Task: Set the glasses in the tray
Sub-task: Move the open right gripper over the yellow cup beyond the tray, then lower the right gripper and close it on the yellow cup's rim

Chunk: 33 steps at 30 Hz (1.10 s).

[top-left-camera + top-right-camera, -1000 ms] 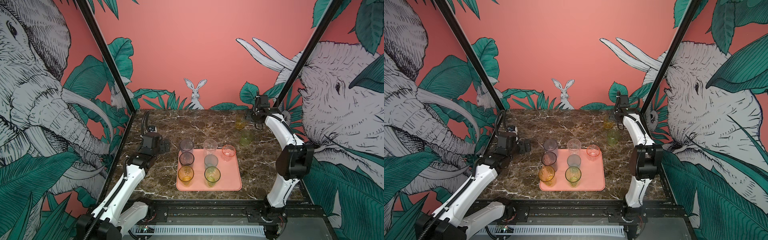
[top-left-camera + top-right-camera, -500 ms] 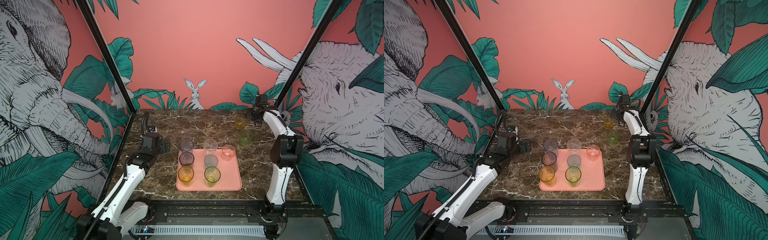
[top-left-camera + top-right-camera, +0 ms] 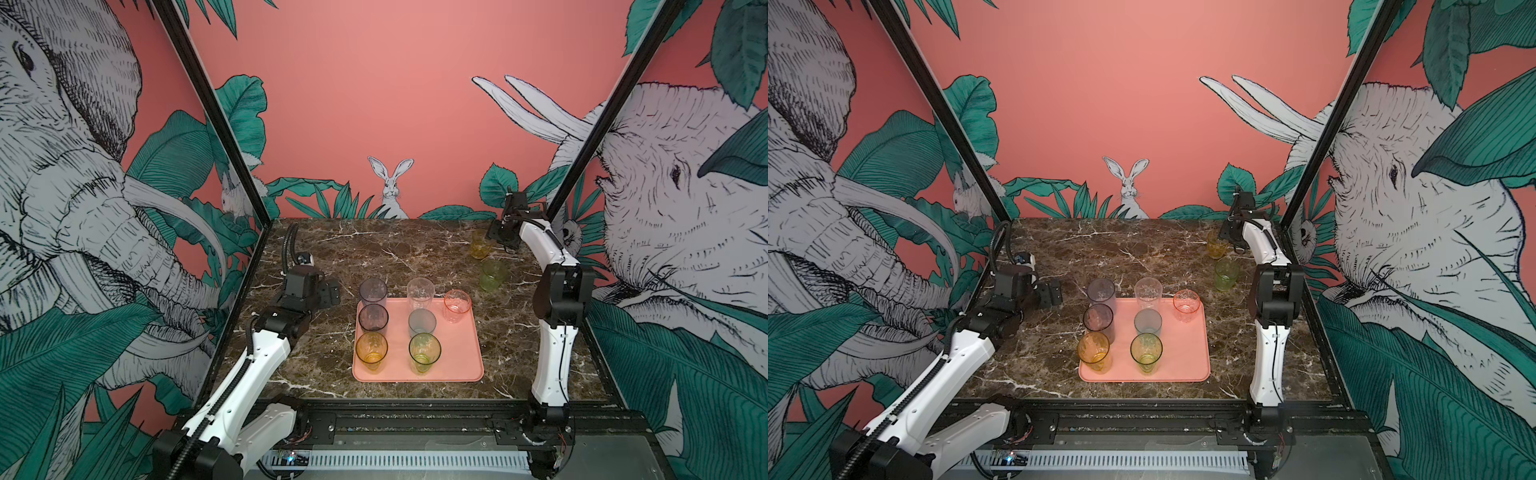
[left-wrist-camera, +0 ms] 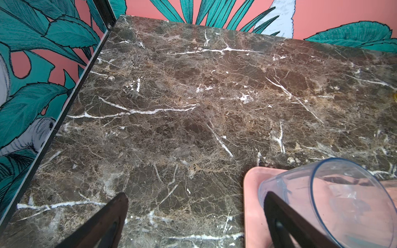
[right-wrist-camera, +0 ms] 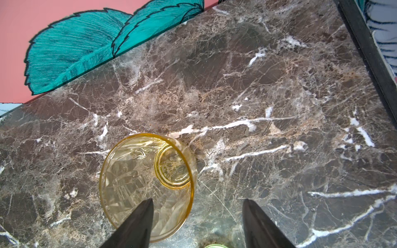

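Note:
The salmon-pink tray [image 3: 457, 353] [image 3: 1183, 357] lies mid-table with several glasses standing on it, among them a tall amber one [image 3: 371, 348], a tall green one [image 3: 424, 351] and a short pink one [image 3: 457, 303]. Off the tray at the far right stand a short amber glass [image 3: 481, 244] [image 5: 148, 184] and a short green glass [image 3: 492, 274]. My right gripper [image 3: 498, 235] [image 5: 197, 201] is open at the amber glass: one finger over its mouth, the other outside its rim. My left gripper [image 3: 328, 293] [image 4: 195, 197] is open and empty beside the tray's far-left corner, next to a bluish glass [image 4: 343, 193].
The right arm's elbow [image 3: 561, 291] stands up near the right frame post. The back wall lies just behind the short amber glass. Bare marble table [image 3: 395, 249] stretches between the tray and the back wall.
The right arm's elbow has swung back and inward while its gripper stays at the short amber glass, jaws a little narrower. The left arm has not moved.

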Available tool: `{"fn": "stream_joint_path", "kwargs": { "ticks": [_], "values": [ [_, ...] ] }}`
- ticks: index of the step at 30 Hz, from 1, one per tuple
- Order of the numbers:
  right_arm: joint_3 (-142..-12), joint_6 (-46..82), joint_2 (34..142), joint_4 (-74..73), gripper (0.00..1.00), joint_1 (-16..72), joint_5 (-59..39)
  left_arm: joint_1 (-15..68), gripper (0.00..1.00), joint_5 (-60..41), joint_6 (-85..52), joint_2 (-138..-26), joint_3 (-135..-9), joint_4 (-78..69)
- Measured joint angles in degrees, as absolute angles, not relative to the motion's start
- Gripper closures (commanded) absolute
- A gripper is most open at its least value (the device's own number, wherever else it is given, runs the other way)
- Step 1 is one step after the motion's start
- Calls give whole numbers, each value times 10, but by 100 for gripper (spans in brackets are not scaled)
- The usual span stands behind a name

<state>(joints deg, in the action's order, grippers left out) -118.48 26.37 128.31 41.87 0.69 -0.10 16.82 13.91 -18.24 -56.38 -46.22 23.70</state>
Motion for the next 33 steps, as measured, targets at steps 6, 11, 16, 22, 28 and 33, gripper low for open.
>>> {"fn": "stream_joint_path", "kwargs": {
  "ticks": [6,11,16,22,28,33],
  "values": [
    [-1198,264,1302,421,38,7,-9,168,1,139,-183,-562,-460,237],
    [-1200,264,1320,423,42,7,-12,168,1,139,-184,-561,-460,239],
    [-1208,265,1333,426,50,6,-20,168,1,139,-185,-561,-460,239],
    [-1210,265,1336,425,70,3,-29,168,1,139,-185,-561,-459,239],
    [-1210,266,1336,425,85,3,-38,168,1,129,-191,-561,-453,239],
    [-1210,265,1336,427,95,3,-41,168,1,124,-195,-561,-452,239]
  ]
}}
